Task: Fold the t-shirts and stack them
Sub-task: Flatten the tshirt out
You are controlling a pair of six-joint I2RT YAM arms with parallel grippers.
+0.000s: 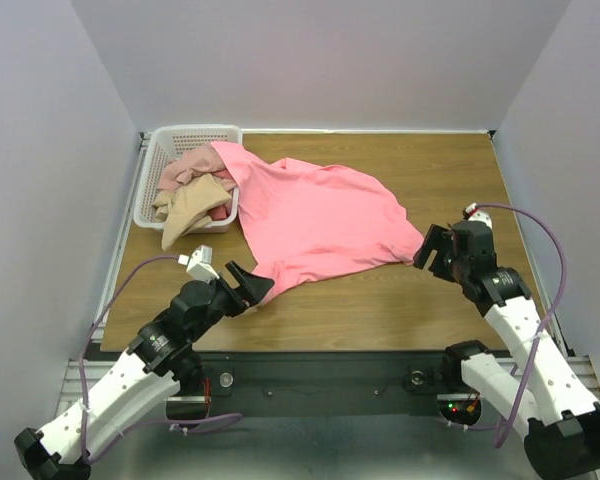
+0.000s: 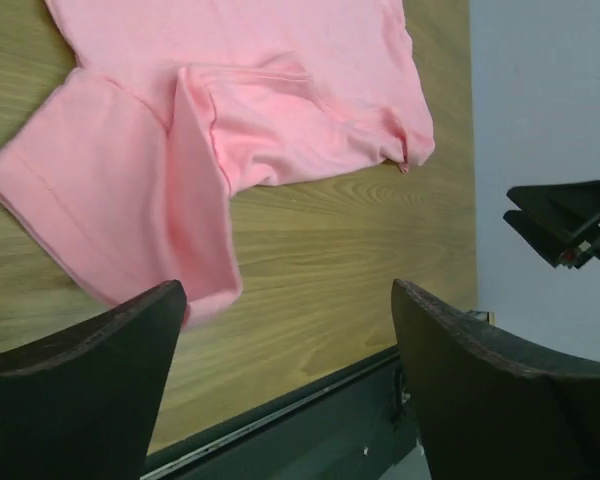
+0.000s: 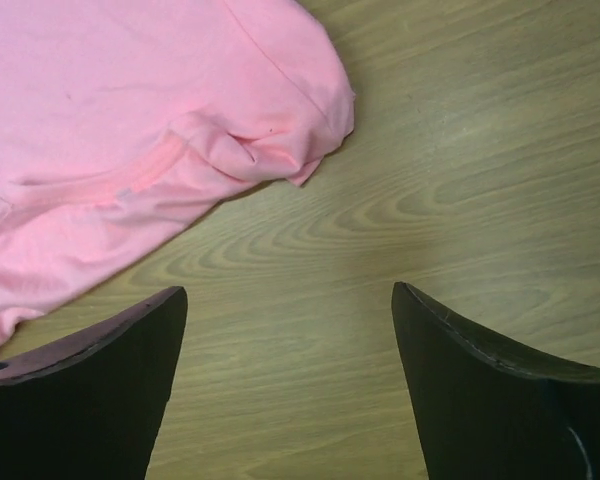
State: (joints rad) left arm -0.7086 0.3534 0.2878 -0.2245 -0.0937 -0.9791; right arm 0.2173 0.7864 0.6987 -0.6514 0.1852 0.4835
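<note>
Left gripper (image 1: 252,283) and right gripper (image 1: 432,250) are seen spread, nothing held. Salmon-pink t-shirt (image 1: 320,225) is draped from basket (image 1: 185,132) rim, spread out to its right. Light, limp cotton is judged; hem corners should be pinched.

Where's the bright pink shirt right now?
In the top view, the bright pink shirt lies spread in the middle, one end over the white basket at far left.

shirts (image 1: 192,190) in basket (image 1: 195,131): bunched, perhaps three | salmon-pink shirt (image 2: 240,60): cropped by top edge, both wrist views
</note>
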